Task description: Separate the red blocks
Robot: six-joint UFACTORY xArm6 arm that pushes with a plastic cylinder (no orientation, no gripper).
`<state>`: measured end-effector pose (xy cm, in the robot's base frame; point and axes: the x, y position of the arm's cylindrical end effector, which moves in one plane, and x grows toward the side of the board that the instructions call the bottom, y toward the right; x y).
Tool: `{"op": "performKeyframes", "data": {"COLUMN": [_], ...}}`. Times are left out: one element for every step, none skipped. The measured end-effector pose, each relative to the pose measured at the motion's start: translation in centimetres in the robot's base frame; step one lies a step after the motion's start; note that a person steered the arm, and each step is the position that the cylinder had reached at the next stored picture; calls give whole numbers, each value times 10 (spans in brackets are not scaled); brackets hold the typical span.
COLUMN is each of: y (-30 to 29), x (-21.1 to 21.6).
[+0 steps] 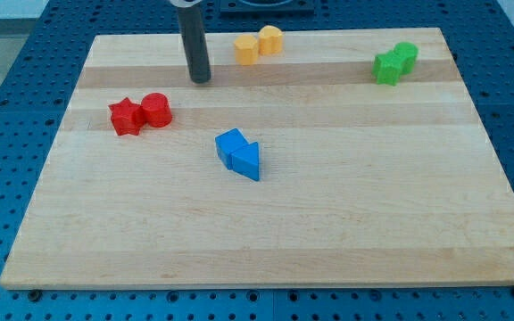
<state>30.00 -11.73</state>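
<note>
Two red blocks sit touching at the view's left: a red star (126, 117) and a red cylinder (156, 110) just to its right. My tip (201, 79) is the lower end of a dark rod that comes down from the view's top. It stands above and to the right of the red cylinder, apart from it, with a gap of bare wood between them. It touches no block.
Two yellow blocks (259, 44) touch near the view's top, right of the rod. Two green blocks (394, 62) touch at the top right. Two blue blocks (239, 153) touch near the middle. All rest on a wooden board (328, 232) on a blue perforated table.
</note>
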Motion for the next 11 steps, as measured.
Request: {"op": "performKeyframes", "data": {"y": [-24,-33,-35,-46,-61,-76,-91,-106,-117,-117,-138], "x": [0,0,6,28,70,113,155,196,231,236,222]}}
